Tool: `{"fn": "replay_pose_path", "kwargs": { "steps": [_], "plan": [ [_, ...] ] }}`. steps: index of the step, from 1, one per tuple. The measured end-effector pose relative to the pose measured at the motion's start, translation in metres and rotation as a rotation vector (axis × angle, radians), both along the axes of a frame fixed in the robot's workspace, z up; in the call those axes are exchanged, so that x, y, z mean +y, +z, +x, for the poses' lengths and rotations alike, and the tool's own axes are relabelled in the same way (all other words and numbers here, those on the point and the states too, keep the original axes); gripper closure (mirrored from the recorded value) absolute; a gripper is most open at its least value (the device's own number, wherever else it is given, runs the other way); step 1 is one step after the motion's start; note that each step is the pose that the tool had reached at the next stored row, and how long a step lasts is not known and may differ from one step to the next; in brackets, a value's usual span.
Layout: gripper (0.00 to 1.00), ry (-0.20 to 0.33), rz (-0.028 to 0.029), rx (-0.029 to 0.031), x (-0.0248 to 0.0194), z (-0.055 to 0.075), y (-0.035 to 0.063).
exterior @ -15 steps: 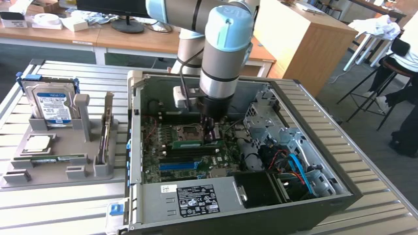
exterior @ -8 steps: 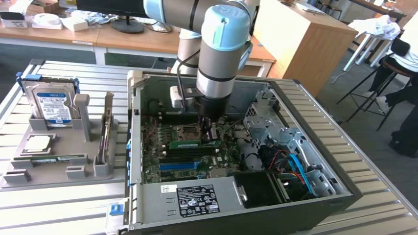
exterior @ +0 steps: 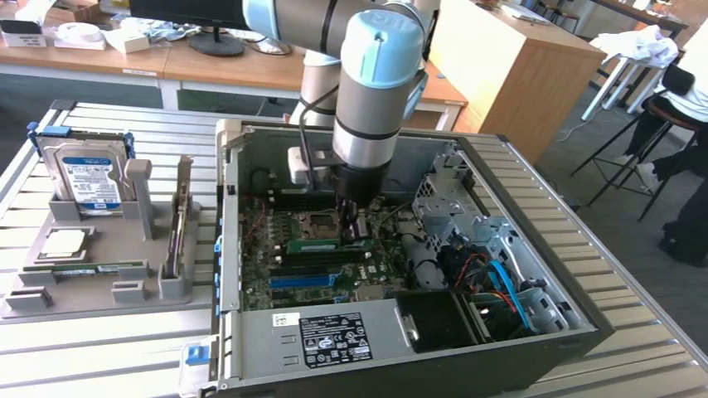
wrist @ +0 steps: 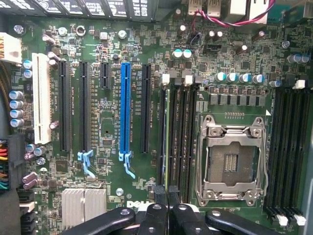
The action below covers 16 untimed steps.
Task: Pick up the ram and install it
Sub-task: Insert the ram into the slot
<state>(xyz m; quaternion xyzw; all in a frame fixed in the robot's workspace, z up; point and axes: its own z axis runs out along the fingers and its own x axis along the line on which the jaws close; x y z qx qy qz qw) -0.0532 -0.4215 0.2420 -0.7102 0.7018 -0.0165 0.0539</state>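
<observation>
The ram [exterior: 324,245] is a thin green stick standing on edge along a black memory slot of the motherboard [exterior: 290,282], inside the open computer case. In the wrist view the ram [wrist: 167,132] shows edge-on, in line with the slot beside the processor socket [wrist: 234,164]. My gripper [exterior: 354,232] points straight down at the end of the stick on the exterior view's right. Its black fingertips [wrist: 159,193] are pressed together on that end, so the gripper [wrist: 167,192] is shut on the ram. I cannot tell whether the stick is fully seated.
A grey fixture tray [exterior: 89,297] on the exterior view's left holds a hard drive [exterior: 91,178], a silver processor [exterior: 65,242] and another green stick [exterior: 83,269]. Case walls [exterior: 227,249], a drive cage [exterior: 453,207] and cables [exterior: 492,278] ring the board. A person [exterior: 684,108] sits far right.
</observation>
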Motion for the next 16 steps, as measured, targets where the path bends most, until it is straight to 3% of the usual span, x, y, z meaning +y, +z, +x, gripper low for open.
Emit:
{"fn": "replay_pose_path", "kwargs": {
  "steps": [16],
  "plan": [
    [0.88,-0.016,-0.0002,0.0001,-0.0017,-0.0037,-0.0032]
  ]
}}
